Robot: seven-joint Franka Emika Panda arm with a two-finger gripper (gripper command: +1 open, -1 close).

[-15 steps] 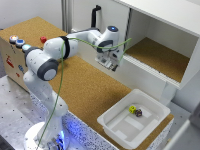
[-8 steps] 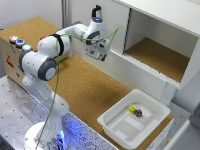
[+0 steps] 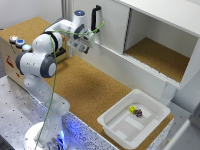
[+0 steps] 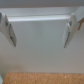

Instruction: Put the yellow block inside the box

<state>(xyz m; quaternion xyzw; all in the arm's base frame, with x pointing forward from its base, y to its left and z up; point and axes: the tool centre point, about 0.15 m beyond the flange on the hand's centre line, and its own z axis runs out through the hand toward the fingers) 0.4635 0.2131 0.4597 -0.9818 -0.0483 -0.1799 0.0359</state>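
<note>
The gripper [image 3: 85, 46] has swung further toward the exterior view's left and back against the white cabinet [image 3: 112, 30], well apart from the box [image 3: 116, 131]. Its jaws stand apart, holding nothing. At the right, the yellow block [image 3: 132, 109] lies inside the box beside a dark block [image 3: 139, 113], so the task looks done.

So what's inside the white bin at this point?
The white bin holds the yellow block and, touching it, a small dark block, both near its far wall. Its near wall hides a strip of floor.
</note>
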